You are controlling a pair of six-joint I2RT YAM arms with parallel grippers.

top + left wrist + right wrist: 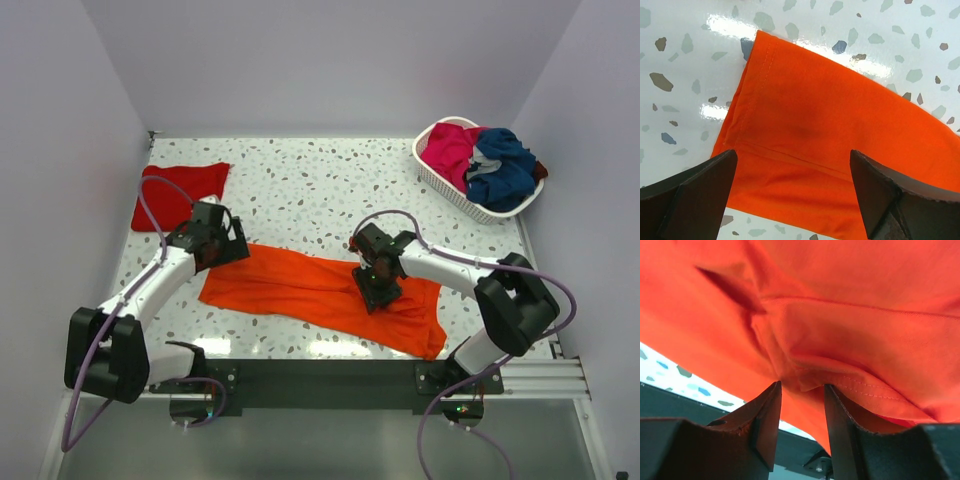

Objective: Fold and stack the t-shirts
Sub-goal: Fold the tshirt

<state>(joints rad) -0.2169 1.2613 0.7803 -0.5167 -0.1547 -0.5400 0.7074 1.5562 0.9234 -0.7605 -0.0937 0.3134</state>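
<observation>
A large bright orange t-shirt lies folded into a long band across the front of the table. My left gripper hovers over its left end, jaws wide open and empty; the left wrist view shows the hemmed end between the fingers. My right gripper is down on the band right of its middle. In the right wrist view its jaws stand partly open, with a bunched orange fold at the tips. A darker red t-shirt lies folded at the back left.
A white basket at the back right holds a magenta tee and a navy tee. White walls enclose the speckled table. A dark rail runs along the near edge.
</observation>
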